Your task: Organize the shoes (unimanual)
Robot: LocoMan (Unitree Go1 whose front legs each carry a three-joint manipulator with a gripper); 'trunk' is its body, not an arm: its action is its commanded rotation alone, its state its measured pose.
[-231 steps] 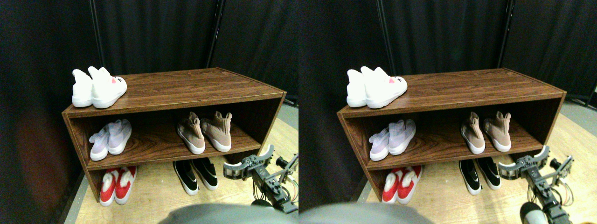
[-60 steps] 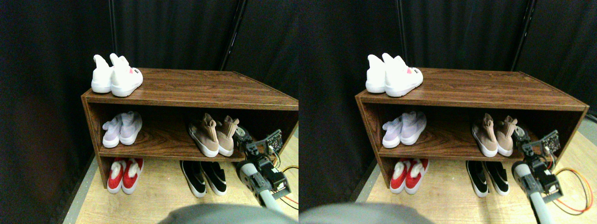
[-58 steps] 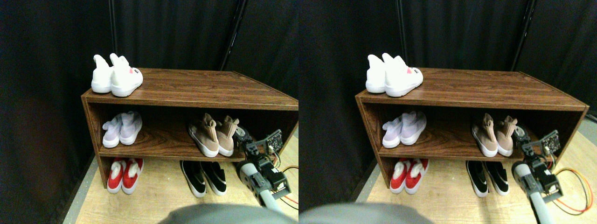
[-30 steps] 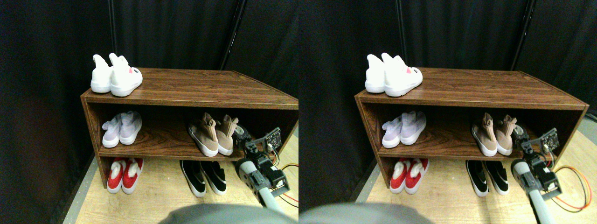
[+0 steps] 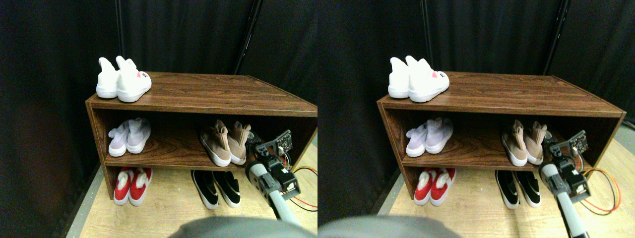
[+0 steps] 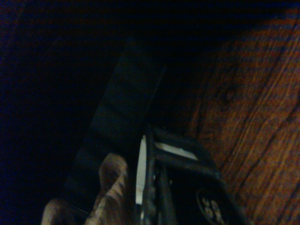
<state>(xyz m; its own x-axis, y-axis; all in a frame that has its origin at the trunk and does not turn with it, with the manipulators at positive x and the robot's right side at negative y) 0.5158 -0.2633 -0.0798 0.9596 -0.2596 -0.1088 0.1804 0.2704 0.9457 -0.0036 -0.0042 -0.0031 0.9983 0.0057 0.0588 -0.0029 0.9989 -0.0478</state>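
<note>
Tan knit high sock-shoes with white soles placed on middle board of dark brown wooden shelf rack. Right gripper touching right shoe; jaw state cannot be told. Push advised slow, sole kept flat, pair aligned.

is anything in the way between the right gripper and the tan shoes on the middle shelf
Nothing visible. The right gripper is already right beside the tan shoes on the shelf, with no other object between them; contact can't be confirmed.
</note>
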